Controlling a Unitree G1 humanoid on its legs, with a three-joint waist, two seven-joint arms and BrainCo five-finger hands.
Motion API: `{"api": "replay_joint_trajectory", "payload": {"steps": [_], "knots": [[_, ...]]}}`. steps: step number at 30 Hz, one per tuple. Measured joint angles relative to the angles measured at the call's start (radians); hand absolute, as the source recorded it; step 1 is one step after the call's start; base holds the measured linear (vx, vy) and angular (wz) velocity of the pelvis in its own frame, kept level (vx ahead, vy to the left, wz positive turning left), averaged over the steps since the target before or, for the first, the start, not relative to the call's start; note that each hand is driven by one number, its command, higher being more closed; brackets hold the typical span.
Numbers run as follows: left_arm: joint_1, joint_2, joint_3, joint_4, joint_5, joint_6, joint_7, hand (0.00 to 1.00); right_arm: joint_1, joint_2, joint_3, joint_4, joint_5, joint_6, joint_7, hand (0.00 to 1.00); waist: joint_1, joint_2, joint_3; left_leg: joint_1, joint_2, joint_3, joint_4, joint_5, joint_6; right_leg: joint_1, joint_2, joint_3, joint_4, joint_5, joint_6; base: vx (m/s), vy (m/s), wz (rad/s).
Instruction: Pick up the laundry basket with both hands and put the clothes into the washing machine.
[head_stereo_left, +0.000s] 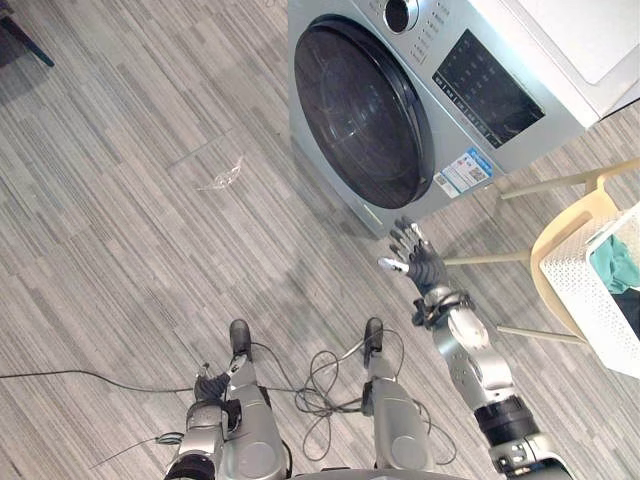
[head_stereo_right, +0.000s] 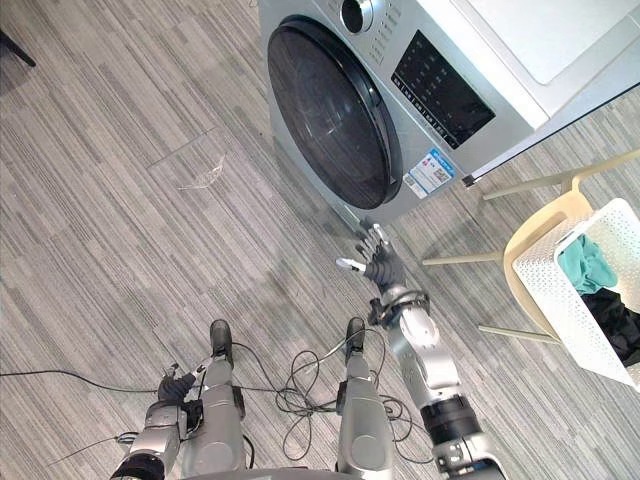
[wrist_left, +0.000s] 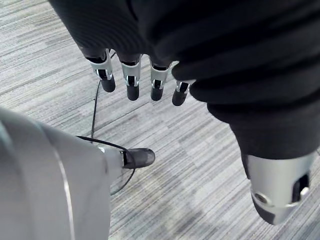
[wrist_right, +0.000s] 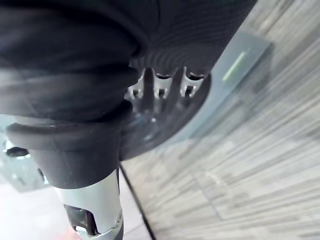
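We see the right hand (head_stereo_left: 424, 264) raised with its dark-tipped fingers (head_stereo_left: 402, 236) straight and fanned apart, holding nothing. Just beyond the fingertips stands the washing machine (head_stereo_left: 450, 30), a boxy silver-grey cabinet whose round door (head_stereo_left: 360, 110) of dark, glossy glass is shut. Further past the fingers, on the same front, sit a flat black control panel (head_stereo_left: 487, 88) and a small blue-and-white label (head_stereo_left: 465, 172). Well off to the outer side of those fingers, apart from them, is the laundry basket (head_stereo_right: 555, 290). It is white, rectangular, its walls pierced with a fine grid of holes, and it rests on a pale wooden chair (head_stereo_right: 520, 238) with thin legs (one leg stretches toward the wrist). In the basket lie the clothes (head_stereo_right: 585, 262), a crumpled teal piece beside a black one. The left hand (wrist_left: 131, 82) hangs low, its fingers relaxed in a close row and gripping nothing. Their tips point at the floor (head_stereo_left: 120, 220), grey with fine streaked planks. A clear, crinkled plastic scrap (head_stereo_left: 222, 178) lies on it, well away from either hand's fingers.
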Motion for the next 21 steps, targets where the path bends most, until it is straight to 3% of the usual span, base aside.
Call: {"api": "replay_joint_trajectory", "payload": {"steps": [6, 11, 16, 21], "knots": [[-0.005, -0.009, 0.0, -0.002, -0.001, 0.0, 0.006, 0.0, -0.155, -0.002, -0.022, 0.065, 0.01, -0.005, -0.107, 0.0, 0.022, 0.001, 0.0, 0.005, -0.001, -0.008, 0.0, 0.001, 0.0, 0.013, -0.001, -0.004, -0.004, 0.003, -0.003, 0.0, 0.001, 0.04], [-0.005, -0.015, -0.002, -0.005, -0.006, 0.0, 0.011, 0.0, -0.308, -0.033, -0.13, 0.174, -0.022, -0.004, -0.204, 0.0, 0.025, 0.006, 0.001, 0.001, -0.011, -0.013, 0.0, 0.001, 0.0, 0.014, -0.01, -0.014, -0.004, 0.002, -0.003, -0.02, 0.007, 0.04], [-0.005, -0.019, -0.003, -0.013, -0.041, -0.008, 0.025, 0.0, -0.505, -0.179, -0.174, 0.359, -0.087, 0.013, -0.267, 0.0, 0.031, 0.04, 0.02, -0.012, -0.014, -0.034, 0.0, 0.003, 0.002, 0.014, -0.013, -0.029, -0.002, 0.002, -0.003, -0.04, 0.01, 0.09], [-0.006, -0.034, -0.016, -0.029, -0.049, -0.021, 0.025, 0.0, -0.603, -0.205, -0.162, 0.453, -0.168, 0.057, -0.265, 0.0, 0.044, 0.07, 0.038, -0.019, -0.014, -0.036, -0.002, 0.004, 0.003, 0.01, -0.013, -0.033, -0.001, 0.002, -0.002, -0.04, 0.004, 0.04]]}}
